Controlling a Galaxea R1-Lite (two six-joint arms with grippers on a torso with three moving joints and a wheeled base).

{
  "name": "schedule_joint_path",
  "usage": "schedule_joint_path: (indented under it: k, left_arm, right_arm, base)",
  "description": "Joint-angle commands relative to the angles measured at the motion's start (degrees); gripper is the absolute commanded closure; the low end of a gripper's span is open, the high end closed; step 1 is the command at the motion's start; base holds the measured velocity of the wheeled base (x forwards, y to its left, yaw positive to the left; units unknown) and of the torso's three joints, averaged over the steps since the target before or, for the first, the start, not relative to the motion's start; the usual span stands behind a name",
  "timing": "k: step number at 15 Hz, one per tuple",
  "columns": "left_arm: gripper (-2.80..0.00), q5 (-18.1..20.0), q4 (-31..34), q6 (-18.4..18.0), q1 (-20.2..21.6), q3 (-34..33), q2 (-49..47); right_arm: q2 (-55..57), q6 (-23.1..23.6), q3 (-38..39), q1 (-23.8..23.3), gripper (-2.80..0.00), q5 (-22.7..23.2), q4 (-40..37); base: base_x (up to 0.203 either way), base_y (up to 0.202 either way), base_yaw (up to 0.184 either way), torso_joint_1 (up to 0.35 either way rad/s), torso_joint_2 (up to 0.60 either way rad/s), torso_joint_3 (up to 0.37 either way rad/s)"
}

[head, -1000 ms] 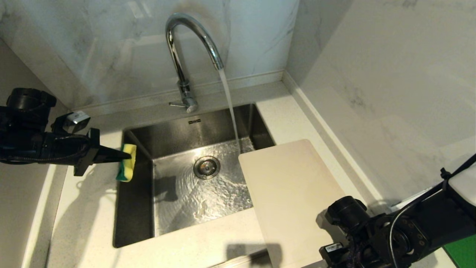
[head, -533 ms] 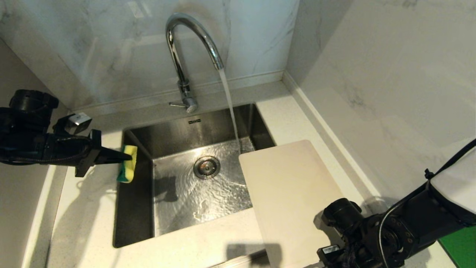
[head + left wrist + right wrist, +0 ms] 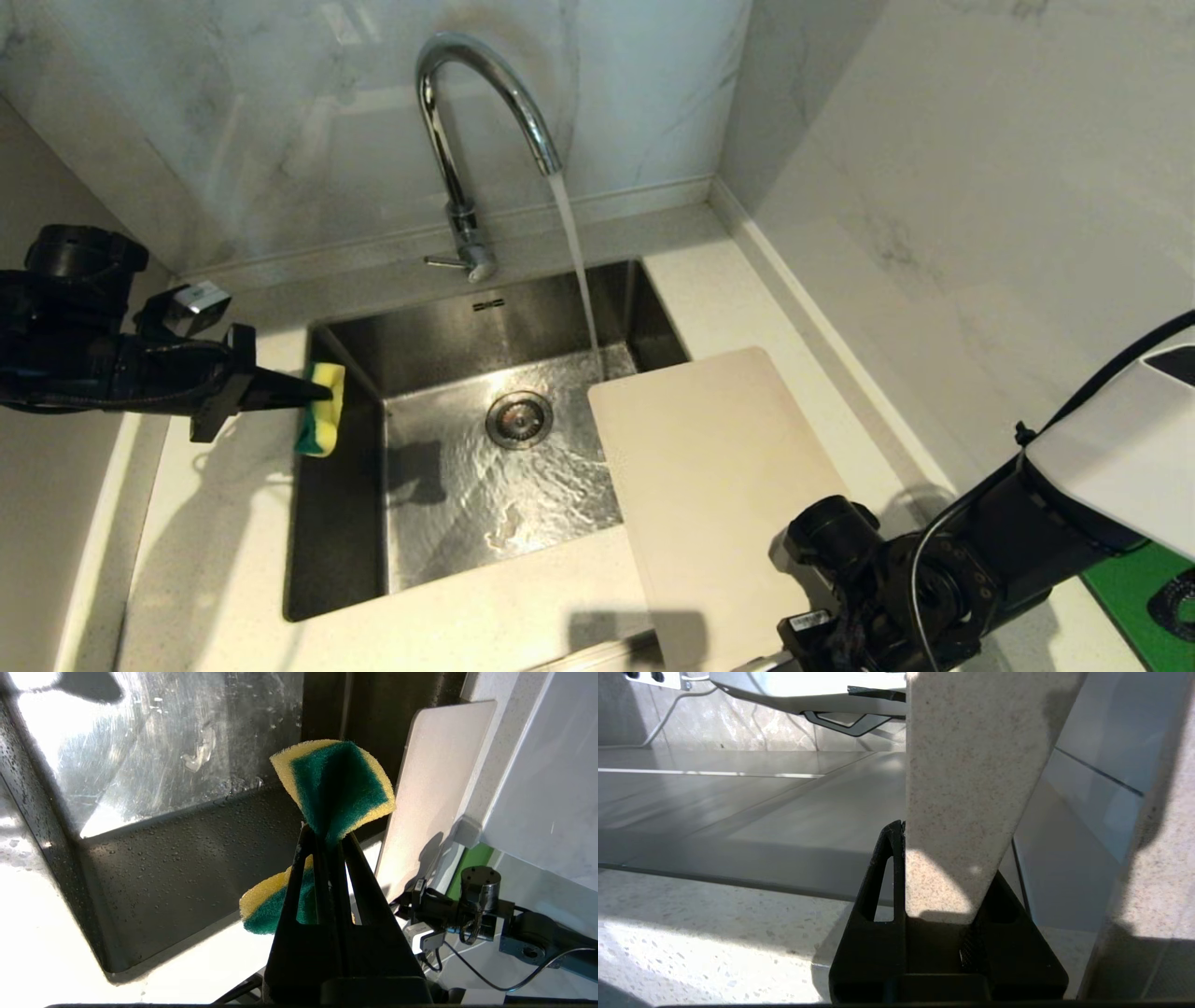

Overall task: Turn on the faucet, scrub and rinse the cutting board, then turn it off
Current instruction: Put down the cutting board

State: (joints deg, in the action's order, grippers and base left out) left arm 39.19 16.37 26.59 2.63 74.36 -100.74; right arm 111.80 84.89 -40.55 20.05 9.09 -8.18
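Water running from the faucet at the back edge of the bench, stream falling into the sink near its back right corner. Cutting board tilted over the sink's right rim, far short edge overhanging the basin, near end pinched between the 2 fingers of the right end effector at the bench's front right corner (clamped on the board's edge, as the right wrist view shows). Left end effector fully closed on a yellow-and-green sponge, squeezing it at the middle, held above the sink's left rim. Bright green board lying at the bench's front right, partly behind the right arm.
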Motion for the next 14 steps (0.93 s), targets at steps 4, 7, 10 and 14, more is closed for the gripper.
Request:
schedule_joint_path:
  k: [4,7,10,14]
  left_arm:
    - [0.0,0.2,0.1,0.1,0.0,-0.3,-0.1]
    - [0.0,0.1,0.1,0.1,-0.1,-0.3,-0.1]
    - [0.0,0.2,0.1,0.2,0.0,-0.3,-0.1]
    - [0.0,0.1,0.1,0.1,-0.1,-0.3,-0.1]
  right_arm:
    - [0.8,0.1,-0.1,0.1,0.0,0.0,-0.1]
    - [0.9,0.0,-0.2,0.1,0.0,-0.1,0.0]
    - [0.9,0.1,-0.1,0.1,0.0,-0.2,0.0]
    - [1.0,0.1,-0.5,0.1,-2.8,-0.5,0.0]
  base:
    - [0.0,0.0,0.0,0.0,0.0,0.0]
    - [0.0,0.0,0.0,0.0,0.0,0.0]
    - [0.0,0.0,0.0,0.0,0.0,0.0]
    - [0.0,0.0,0.0,0.0,0.0,0.0]
